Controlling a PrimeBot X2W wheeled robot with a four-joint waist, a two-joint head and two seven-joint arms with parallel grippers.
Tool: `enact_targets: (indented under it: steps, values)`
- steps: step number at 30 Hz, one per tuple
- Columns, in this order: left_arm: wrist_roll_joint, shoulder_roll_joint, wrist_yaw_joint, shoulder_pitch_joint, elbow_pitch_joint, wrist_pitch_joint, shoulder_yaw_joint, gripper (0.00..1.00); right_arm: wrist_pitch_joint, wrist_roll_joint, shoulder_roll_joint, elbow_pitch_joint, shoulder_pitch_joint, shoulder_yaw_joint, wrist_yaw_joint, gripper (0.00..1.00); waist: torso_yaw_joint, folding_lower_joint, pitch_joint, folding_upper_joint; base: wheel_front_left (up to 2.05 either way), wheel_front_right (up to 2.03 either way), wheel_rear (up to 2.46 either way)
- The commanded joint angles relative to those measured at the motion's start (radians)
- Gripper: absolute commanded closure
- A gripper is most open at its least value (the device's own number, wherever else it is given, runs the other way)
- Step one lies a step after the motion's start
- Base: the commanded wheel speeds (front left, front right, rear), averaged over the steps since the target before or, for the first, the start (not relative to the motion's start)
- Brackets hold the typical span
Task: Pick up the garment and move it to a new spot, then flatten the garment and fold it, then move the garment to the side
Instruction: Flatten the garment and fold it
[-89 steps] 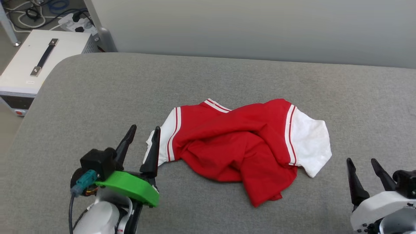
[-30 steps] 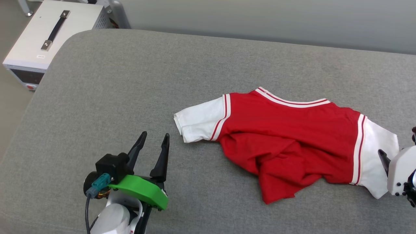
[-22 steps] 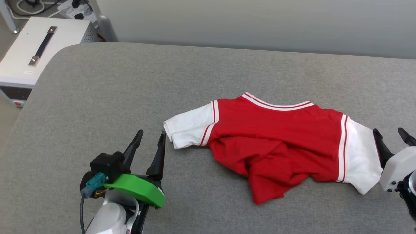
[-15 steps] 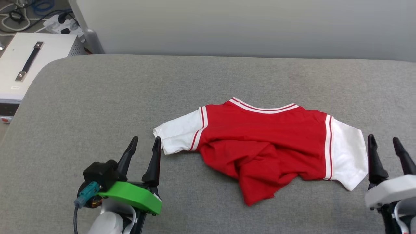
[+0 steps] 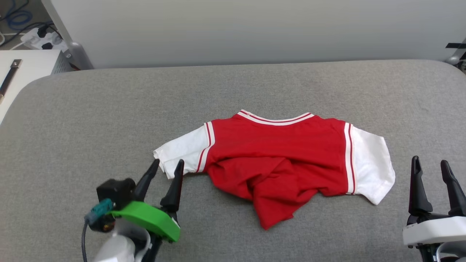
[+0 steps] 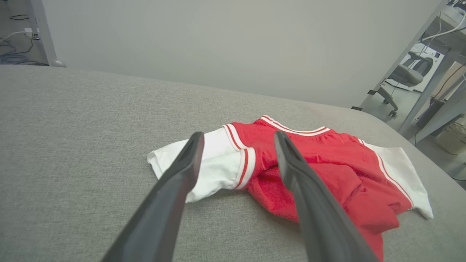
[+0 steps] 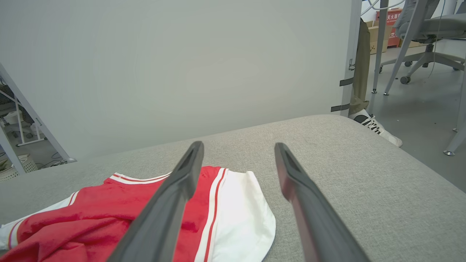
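A pale wall (image 5: 255, 29) rises ahead of the left gripper (image 5: 168, 162) and the right gripper (image 5: 430, 160), behind a grey padded table (image 5: 109, 109). A white box (image 5: 22, 76) sits left of the left gripper. A chair (image 7: 429, 22) stands on grey floor (image 7: 418, 109), right of the right gripper.

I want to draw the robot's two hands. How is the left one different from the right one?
The left gripper sits on a green piece; the right gripper sits on a white one. The left gripper's tips are right by the shirt, at its white sleeve; the right gripper stands apart from the other sleeve, with grey cushion between. Both have two long dark fingers, are open and hold nothing.
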Motion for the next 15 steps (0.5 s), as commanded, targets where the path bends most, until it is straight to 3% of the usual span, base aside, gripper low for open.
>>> enact_targets:
  steps: [1,5,12,15]
  values:
    - [-0.012,0.038,-0.003,-0.06,0.007,0.032,-0.005,0.0,0.006,-0.005,0.003,-0.012,-0.006,0.004,-0.001,0.0,-0.021,0.0,0.028,0.0,0.0,0.0,0.0]
    - [-0.041,0.114,-0.003,-0.191,0.068,0.224,-0.022,0.0,0.019,-0.009,0.004,-0.024,-0.017,0.006,-0.001,0.0,-0.043,0.0,0.064,0.0,0.0,0.0,0.0]
    - [-0.144,0.198,0.023,-0.407,0.182,0.743,-0.052,0.0,0.034,-0.01,0.006,-0.022,-0.039,0.021,-0.001,0.0,-0.084,0.0,0.128,0.0,0.0,0.0,0.0]
    - [-0.161,0.217,0.039,-0.476,0.2,0.86,-0.055,0.0,0.032,-0.008,0.007,-0.018,-0.049,0.032,-0.001,0.0,-0.099,0.0,0.152,0.0,0.0,0.0,0.0]
